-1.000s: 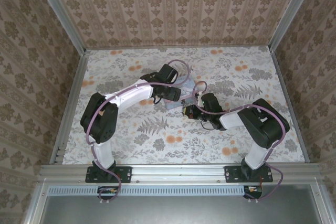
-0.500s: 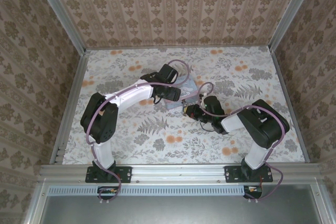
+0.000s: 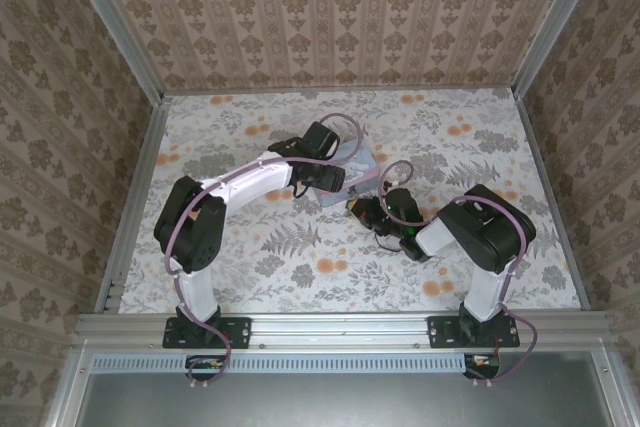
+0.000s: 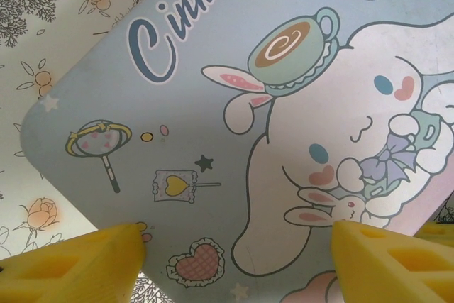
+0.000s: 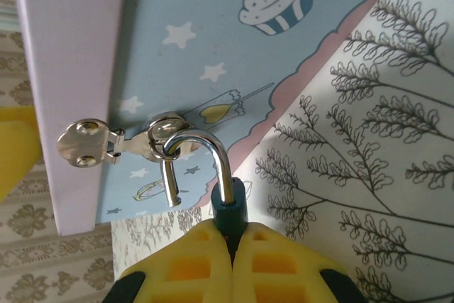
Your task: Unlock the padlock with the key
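Note:
The padlock (image 5: 228,207) has a small teal body, and my right gripper (image 5: 230,235) is shut on it. Its steel shackle (image 5: 213,148) stands open, with one end free. The shackle is hooked through the ring of the metal hasp (image 5: 85,143) on the pale blue cartoon tin (image 3: 352,169). My left gripper (image 4: 237,240) is open, its yellow fingertips (image 4: 106,260) wide apart just over the tin's printed lid (image 4: 213,104). From above, the left gripper (image 3: 338,179) is over the tin and the right gripper (image 3: 360,211) is at its near right corner. The key is hidden.
The tin lies mid-table on a floral cloth (image 3: 300,257). Patterned walls with metal rails (image 3: 135,197) close in the left, right and back sides. Both arms bend towards the centre, and their purple cables (image 3: 345,122) loop above the tin.
The right arm's elbow has swung left and slightly farther away, and its gripper has shifted slightly along the tin's near corner. The left arm stays put.

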Controlling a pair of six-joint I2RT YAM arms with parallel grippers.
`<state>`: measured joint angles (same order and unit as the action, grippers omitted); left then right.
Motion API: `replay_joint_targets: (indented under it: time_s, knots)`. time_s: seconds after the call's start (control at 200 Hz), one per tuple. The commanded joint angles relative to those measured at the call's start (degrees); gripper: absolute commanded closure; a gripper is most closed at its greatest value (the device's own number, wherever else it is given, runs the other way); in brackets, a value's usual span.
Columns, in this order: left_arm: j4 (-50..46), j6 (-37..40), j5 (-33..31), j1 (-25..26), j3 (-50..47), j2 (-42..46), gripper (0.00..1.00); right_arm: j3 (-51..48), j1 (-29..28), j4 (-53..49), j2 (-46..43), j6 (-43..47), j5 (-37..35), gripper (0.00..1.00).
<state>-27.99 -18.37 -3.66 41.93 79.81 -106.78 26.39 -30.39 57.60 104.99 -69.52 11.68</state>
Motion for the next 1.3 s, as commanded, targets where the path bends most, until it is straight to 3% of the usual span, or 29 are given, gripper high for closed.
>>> replay_joint_targets:
  time_s: [0.0,0.22,0.58,1.035,1.29]
  knots:
    - [-4.79,-0.68,1.1,-0.58,-2.49,-3.7,0.28,-1.32,0.16,1.81,2.14,-3.58,-4.68,1.0]
    - [-4.86,-0.7,1.02,-0.54,-2.84,-4.05,0.29,-1.58,1.15,1.07,1.11,-2.77,-6.41,1.0]
    - [-5.23,-0.61,1.46,-0.54,-2.99,-5.05,0.32,3.82,7.44,-6.24,-0.32,1.37,-4.52,1.0]
    - [-4.62,-1.23,2.43,-0.33,-3.26,-6.84,0.34,14.73,16.24,-22.13,1.91,9.85,4.82,1.0]
    - [-4.62,-1.27,2.7,-0.03,-3.28,-7.38,0.34,21.46,17.37,-28.08,4.26,13.62,9.05,1.0]
